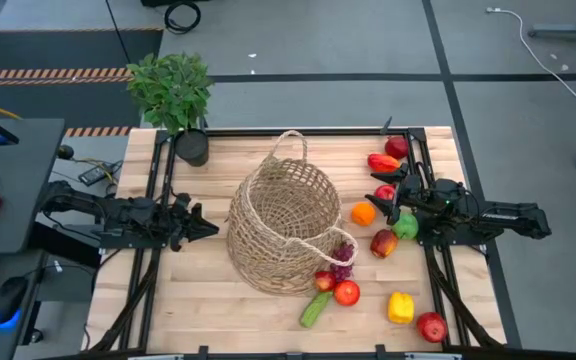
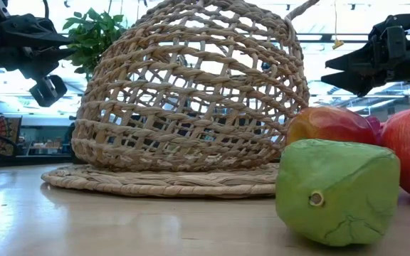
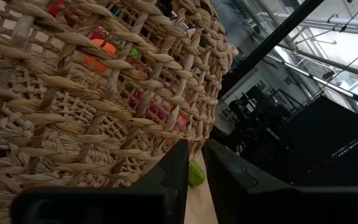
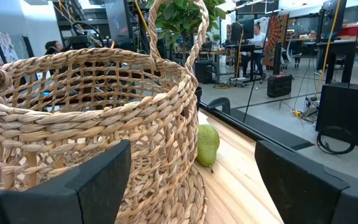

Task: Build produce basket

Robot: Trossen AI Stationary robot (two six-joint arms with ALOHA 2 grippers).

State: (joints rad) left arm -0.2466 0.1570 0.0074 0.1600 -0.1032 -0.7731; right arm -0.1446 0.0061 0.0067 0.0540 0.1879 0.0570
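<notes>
1. Right end effector hovers with fingers spread wide and nothing held, just beside the orange and green apple.
2. Left end effector, nearly closed and empty, waits beside the basket.
3. Basket stands mid-table, seemingly empty; produce lies scattered to its right.
4. Loading looks barely begun; next, lowering onto one fruit and closing.

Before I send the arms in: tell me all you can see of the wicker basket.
The basket is large, round, tan open-weave wicker with two loop handles, standing upright mid-table on a flat woven base. Nothing shows inside. Purple grapes lie against its lower right side; the left gripper hangs beside it, apart.
</notes>
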